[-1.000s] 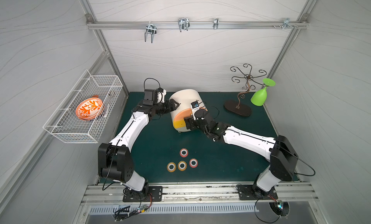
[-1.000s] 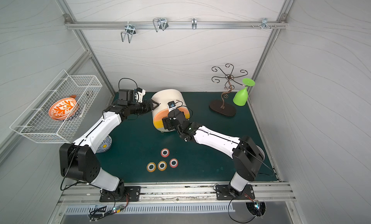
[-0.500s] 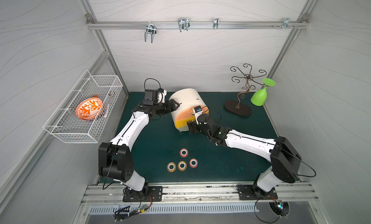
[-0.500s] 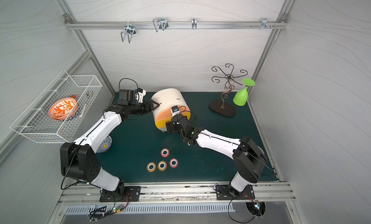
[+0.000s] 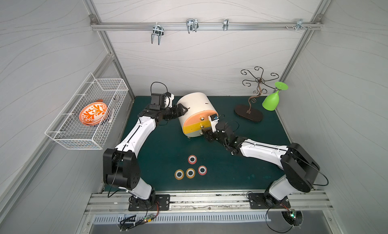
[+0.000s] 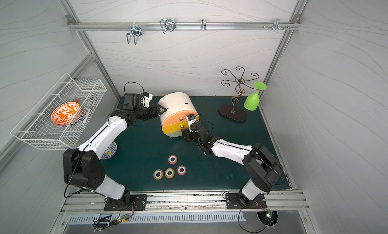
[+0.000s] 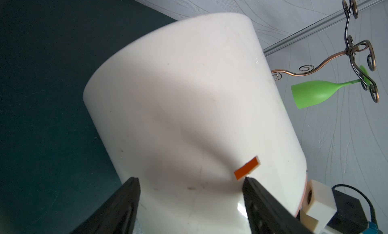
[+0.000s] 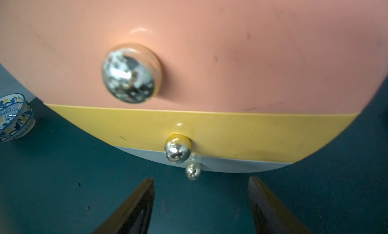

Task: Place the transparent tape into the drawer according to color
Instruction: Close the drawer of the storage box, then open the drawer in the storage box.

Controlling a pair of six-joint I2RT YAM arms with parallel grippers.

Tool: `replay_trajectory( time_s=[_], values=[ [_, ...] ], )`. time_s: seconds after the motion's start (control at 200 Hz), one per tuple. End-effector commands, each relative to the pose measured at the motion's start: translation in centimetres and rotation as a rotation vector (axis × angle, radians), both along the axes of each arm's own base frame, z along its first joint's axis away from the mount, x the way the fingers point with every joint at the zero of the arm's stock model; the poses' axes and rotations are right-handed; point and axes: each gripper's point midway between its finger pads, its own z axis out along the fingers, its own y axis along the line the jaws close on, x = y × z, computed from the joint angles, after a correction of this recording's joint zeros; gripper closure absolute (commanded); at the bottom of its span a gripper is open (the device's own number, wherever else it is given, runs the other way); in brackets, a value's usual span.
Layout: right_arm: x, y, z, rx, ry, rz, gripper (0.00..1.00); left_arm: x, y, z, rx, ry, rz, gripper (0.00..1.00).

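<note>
The right claw (image 8: 201, 179) stands released, its jaws apart with nothing between them, facing the front of the round drawer cabinet (image 5: 195, 106). Just ahead of its tips sits the small silver knob (image 8: 193, 170) of the grey drawer (image 8: 231, 165). Above that come the yellow drawer (image 8: 262, 136) and the salmon drawer (image 8: 231, 54), each with its own ball knob. All three drawers look closed.

The left claw (image 7: 190, 180) is released too, jaws spread at the cabinet's cream side wall, probably to brace it. Whether its tips touch the wall cannot be told.

The tape lies flat on the green desk (image 5: 157, 159), well apart from both claws, on the side of the right claw away from the cabinet. There is a red roll (image 5: 192, 159) nearest that claw, another red roll (image 5: 202, 170), an orange roll (image 5: 190, 173) and a second orange roll (image 5: 179, 174). No purple roll is in view.

The rolls are likely light and rigid, with slick glossy bands. A pinch from above across the outer rim, or with one finger down the core hole, should hold them. The knob is small, round and polished, so the jaws would need to close squarely behind the ball or they may slide off.
</note>
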Motion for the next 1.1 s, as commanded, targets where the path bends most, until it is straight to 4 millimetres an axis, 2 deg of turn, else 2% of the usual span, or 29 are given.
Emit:
replay_trajectory(
  time_s=[0.0, 0.175, 0.435, 0.781, 0.896, 1.096],
  values=[
    [0.7, 1.3, 1.2, 0.040, -0.037, 0.031, 0.26, 0.5, 0.0, -0.5, 0.005, 0.002, -0.011, 0.19],
    [1.3, 1.7, 0.9, 0.046, -0.043, 0.017, 0.27, 0.5, 0.0, -0.6, 0.000, 0.005, -0.013, 0.19],
    [2.3, 1.9, 0.7, 0.061, -0.066, -0.015, 0.35, 0.5, 0.1, -0.7, -0.002, 0.007, -0.013, 0.19],
    [2.6, 2.5, 0.6, 0.064, -0.077, -0.022, 0.45, 0.6, 0.2, -0.8, -0.005, 0.011, -0.011, 0.19],
    [2.6, 2.8, 0.5, 0.058, -0.075, -0.023, 0.52, 0.6, 0.2, -0.8, -0.008, 0.012, -0.012, 0.19],
    [2.2, 3.2, 0.2, 0.050, -0.071, -0.018, 0.73, 0.5, 0.1, -0.8, -0.010, 0.014, -0.015, 0.19]
  ],
)
